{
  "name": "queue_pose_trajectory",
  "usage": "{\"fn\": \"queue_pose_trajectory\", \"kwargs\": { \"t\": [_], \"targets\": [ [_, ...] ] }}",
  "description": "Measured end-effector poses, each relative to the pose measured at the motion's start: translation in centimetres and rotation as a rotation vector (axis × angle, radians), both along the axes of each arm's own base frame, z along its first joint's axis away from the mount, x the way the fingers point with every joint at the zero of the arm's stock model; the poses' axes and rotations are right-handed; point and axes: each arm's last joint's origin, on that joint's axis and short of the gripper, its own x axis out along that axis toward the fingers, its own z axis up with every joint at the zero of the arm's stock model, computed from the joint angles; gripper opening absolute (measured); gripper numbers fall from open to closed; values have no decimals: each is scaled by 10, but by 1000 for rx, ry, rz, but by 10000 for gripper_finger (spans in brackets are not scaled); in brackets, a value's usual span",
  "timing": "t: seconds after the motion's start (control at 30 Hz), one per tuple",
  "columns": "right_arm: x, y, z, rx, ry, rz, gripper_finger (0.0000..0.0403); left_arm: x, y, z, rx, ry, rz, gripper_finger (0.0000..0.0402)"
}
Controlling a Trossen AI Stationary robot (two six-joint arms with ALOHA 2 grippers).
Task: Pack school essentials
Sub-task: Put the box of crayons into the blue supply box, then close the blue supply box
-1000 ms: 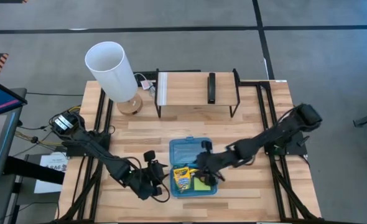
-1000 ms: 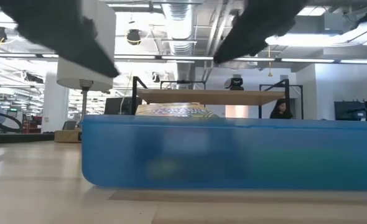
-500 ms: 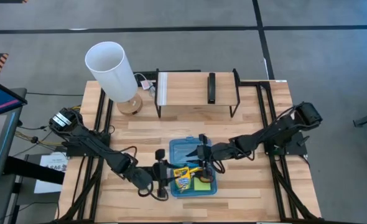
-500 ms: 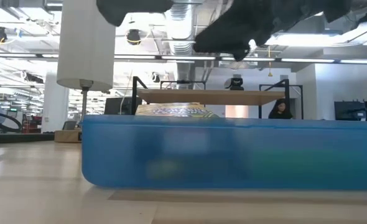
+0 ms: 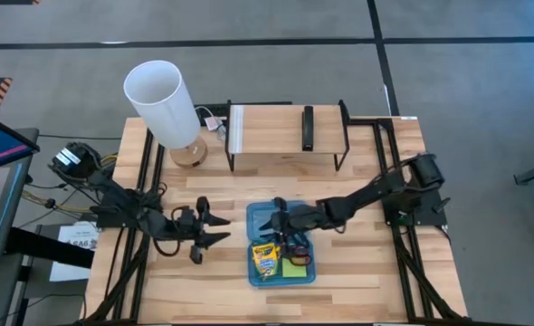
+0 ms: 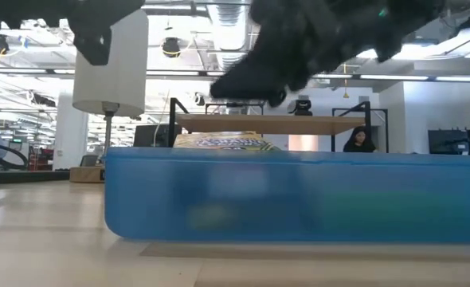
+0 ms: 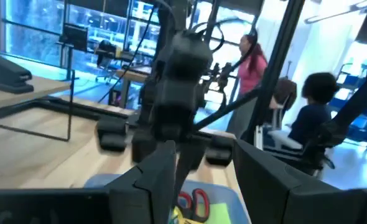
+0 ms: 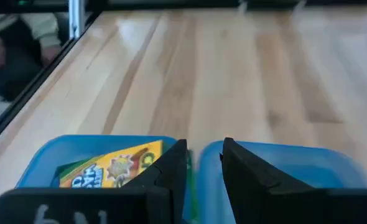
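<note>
The blue translucent case (image 5: 269,217) lies open on the table's middle and fills the low view (image 6: 299,195). Inside lie the yellow-green crayon box (image 5: 264,259) (image 8: 109,165), the lime-green sticky-note pad (image 5: 295,268) and the red-handled scissors (image 5: 295,246) (image 7: 193,202). Pencils and eraser I cannot make out. My left gripper (image 5: 214,226) (image 7: 202,168) hovers open to the left of the case. My right gripper (image 5: 265,220) (image 8: 204,155) hangs open over the case's far part, beside the crayon box, touching nothing.
A lamp with a white shade (image 5: 163,100) stands at the far left. A black wire shelf (image 5: 285,131) with a dark bar-shaped object (image 5: 309,127) stands at the far middle. Bare wood lies near and right of the case. People show in the room beyond.
My left gripper has drawn back from the case's near left side toward the table's left and far edge. My right gripper has moved from above the scissors and pad toward the far edge and left, over the case's far part. The case and its contents have stayed put.
</note>
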Motion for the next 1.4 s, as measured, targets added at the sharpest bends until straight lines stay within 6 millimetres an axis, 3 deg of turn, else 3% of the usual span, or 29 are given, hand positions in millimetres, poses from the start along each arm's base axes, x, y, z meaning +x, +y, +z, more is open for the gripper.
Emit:
{"fn": "queue_pose_trajectory", "kwargs": {
  "t": [0.23, 0.53, 0.7, 0.83, 0.93, 1.07, 1.13, 1.27, 1.4],
  "targets": [
    [25, 3, -22, 24, 172, 56, 120, 4, -6, 2, 32, 40, -11, 148],
    [20, 23, -32, 19, 295, 93, 120, 6, -7, 2, 40, 64, -2, 148],
    [18, 25, -29, 15, 297, 94, 120, 7, -5, 0, 29, 79, 14, 148],
    [8, 20, -4, 29, 304, 76, 120, 9, -3, -5, 4, 128, 26, 148],
    [-10, 15, 21, 7, 292, 11, 120, 10, 0, -13, -27, 198, 42, 148],
    [-44, 7, 32, -7, 253, -101, 120, 10, 6, -27, -91, 318, 80, 148],
    [-65, -1, 28, 21, 270, -159, 120, 10, 10, -35, -121, 384, 91, 148],
    [-105, -19, 1, 50, 380, -333, 120, 10, 17, -47, -181, 500, 108, 148],
    [-131, -27, -18, 113, 483, -430, 120, 17, 21, -64, -192, 590, 119, 148]
  ]
}}
